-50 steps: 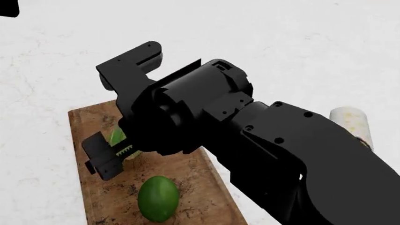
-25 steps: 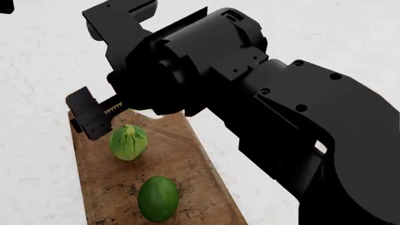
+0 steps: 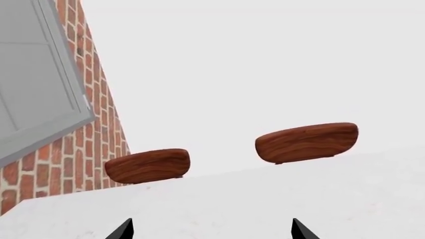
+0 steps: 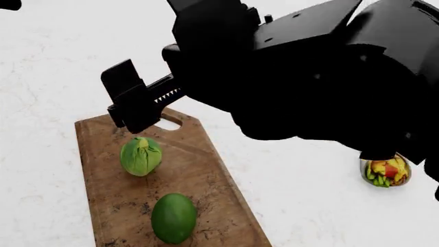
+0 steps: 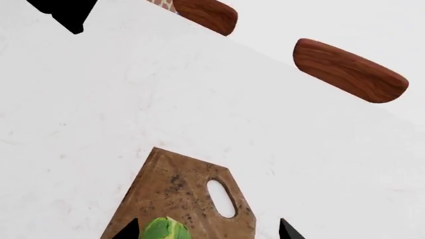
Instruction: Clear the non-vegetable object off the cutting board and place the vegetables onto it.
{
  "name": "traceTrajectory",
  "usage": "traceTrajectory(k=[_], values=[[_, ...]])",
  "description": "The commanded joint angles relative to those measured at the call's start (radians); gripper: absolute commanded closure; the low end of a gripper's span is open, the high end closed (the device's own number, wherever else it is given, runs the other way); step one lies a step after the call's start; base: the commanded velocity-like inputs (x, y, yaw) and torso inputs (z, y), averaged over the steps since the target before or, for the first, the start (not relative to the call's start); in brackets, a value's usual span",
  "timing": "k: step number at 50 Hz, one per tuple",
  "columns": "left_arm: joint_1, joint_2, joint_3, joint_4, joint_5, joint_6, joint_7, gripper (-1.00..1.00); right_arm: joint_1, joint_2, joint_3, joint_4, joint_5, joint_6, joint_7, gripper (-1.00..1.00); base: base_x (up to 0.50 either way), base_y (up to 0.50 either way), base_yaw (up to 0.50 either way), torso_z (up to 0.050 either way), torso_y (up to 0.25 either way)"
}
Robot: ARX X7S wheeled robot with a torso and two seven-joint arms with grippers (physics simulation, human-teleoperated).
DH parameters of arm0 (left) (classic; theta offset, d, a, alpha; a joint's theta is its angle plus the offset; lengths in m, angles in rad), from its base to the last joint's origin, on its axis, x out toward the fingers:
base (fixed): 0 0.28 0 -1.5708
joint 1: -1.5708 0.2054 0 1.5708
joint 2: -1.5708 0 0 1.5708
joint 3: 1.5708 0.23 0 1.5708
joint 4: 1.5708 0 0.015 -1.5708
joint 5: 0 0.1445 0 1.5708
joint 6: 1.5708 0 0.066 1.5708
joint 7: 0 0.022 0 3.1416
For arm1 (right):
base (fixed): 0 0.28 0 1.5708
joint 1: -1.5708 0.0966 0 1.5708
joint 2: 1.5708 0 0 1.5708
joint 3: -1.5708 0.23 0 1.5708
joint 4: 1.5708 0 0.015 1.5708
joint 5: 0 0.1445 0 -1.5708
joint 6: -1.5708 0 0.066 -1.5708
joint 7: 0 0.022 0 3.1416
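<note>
The brown cutting board (image 4: 205,175) lies at the left of the head view. On it are the leafy green ball (image 4: 141,156) and, nearer me, the smooth dark-green oval (image 4: 174,217). The tortilla wrap (image 4: 386,171) lies on the white table to the right, off the board, mostly hidden by my right arm. My right gripper (image 5: 207,231) is open and empty, raised over the board's handle-hole end (image 5: 221,198), with the leafy ball (image 5: 164,230) below, near one tip. One of its fingers (image 4: 129,103) shows in the head view. My left gripper (image 3: 210,231) is open and empty over bare table.
Two wooden chair backs (image 3: 147,165) (image 3: 307,143) stand beyond the table's far edge and also show in the right wrist view (image 5: 349,69). A brick wall (image 3: 99,124) with a grey window frame is behind. A black part, likely the left arm, sits at the head view's corner (image 4: 7,4).
My right gripper has let go of the leafy ball, left it on the board, and risen up and to the right. The wrap's filled end has come into view at the right.
</note>
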Motion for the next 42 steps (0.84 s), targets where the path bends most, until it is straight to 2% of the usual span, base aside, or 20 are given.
traceTrajectory(k=[1, 11, 16, 27, 33, 42], values=[[0.012, 0.027, -0.017, 0.021, 0.012, 0.007, 0.020, -1.00, 0.001, 0.190, 0.085, -0.281, 0.040, -0.029, 0.146, -1.00, 0.00, 0.00, 0.00, 0.000, 0.000], [0.014, 0.024, -0.026, 0.042, 0.003, -0.005, 0.014, -1.00, 0.045, 0.314, 0.130, -0.404, 0.112, -0.019, 0.218, -1.00, 0.00, 0.00, 0.00, 0.000, 0.000], [0.025, 0.006, -0.043, 0.103, -0.015, -0.037, 0.008, -1.00, 0.038, 0.423, 0.171, -0.510, 0.169, -0.064, 0.281, -1.00, 0.00, 0.00, 0.00, 0.000, 0.000], [0.068, -0.036, -0.115, 0.310, -0.076, -0.167, -0.042, -1.00, 0.061, 0.549, 0.216, -0.616, 0.213, -0.080, 0.346, -1.00, 0.00, 0.00, 0.00, 0.000, 0.000], [0.063, -0.064, -0.154, 0.410, -0.110, -0.256, -0.062, -1.00, 0.163, 0.642, 0.271, -0.736, 0.323, -0.044, 0.434, -1.00, 0.00, 0.00, 0.00, 0.000, 0.000], [0.103, -0.077, -0.201, 0.548, -0.158, -0.353, -0.091, -1.00, 0.343, 0.711, 0.348, -0.781, 0.499, 0.048, 0.532, -1.00, 0.00, 0.00, 0.00, 0.000, 0.000]])
